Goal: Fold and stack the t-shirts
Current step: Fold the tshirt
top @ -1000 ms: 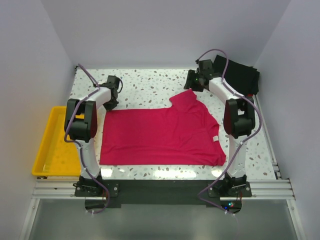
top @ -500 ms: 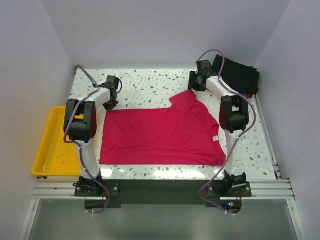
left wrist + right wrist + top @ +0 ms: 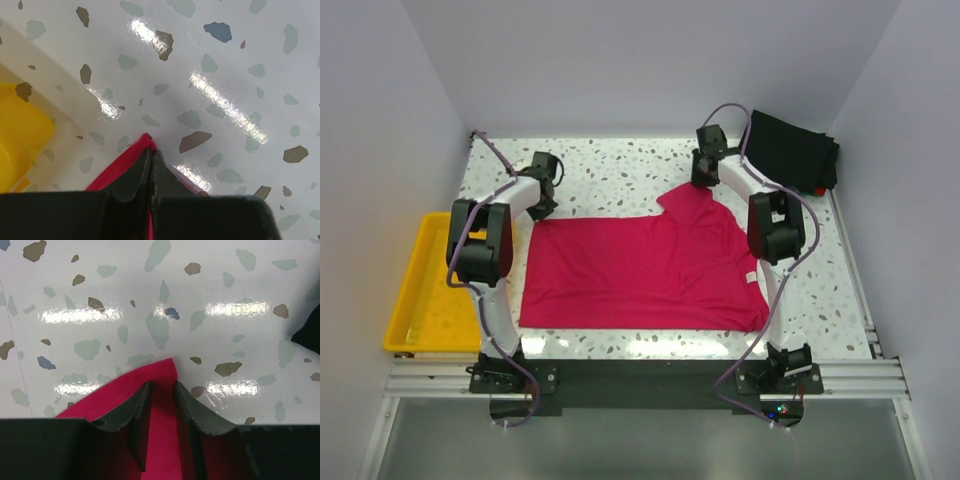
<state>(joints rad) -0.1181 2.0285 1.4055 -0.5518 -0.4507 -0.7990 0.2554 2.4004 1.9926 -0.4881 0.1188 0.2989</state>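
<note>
Top external: crimson t-shirt [image 3: 640,270] lies flat mid-counter [image 3: 620,165], black t-shirts [image 3: 795,150] are piled upper right, and a yellow tray [image 3: 415,300] sits at the left edge. Left end effector [image 3: 540,210] is at the shirt's upper-left corner, right end effector [image 3: 701,178] at the upper-right flap.

Left wrist: fingers fully closed, pinching the crimson corner at lower centre.

Right wrist: fingers partly apart, straddling the cloth tip, no pinch yet.

Step, as judged: gripping the far corners for the first fold. Next, the right should clamp, then both lift evenly and carry the edge toward the frame bottom.
</note>
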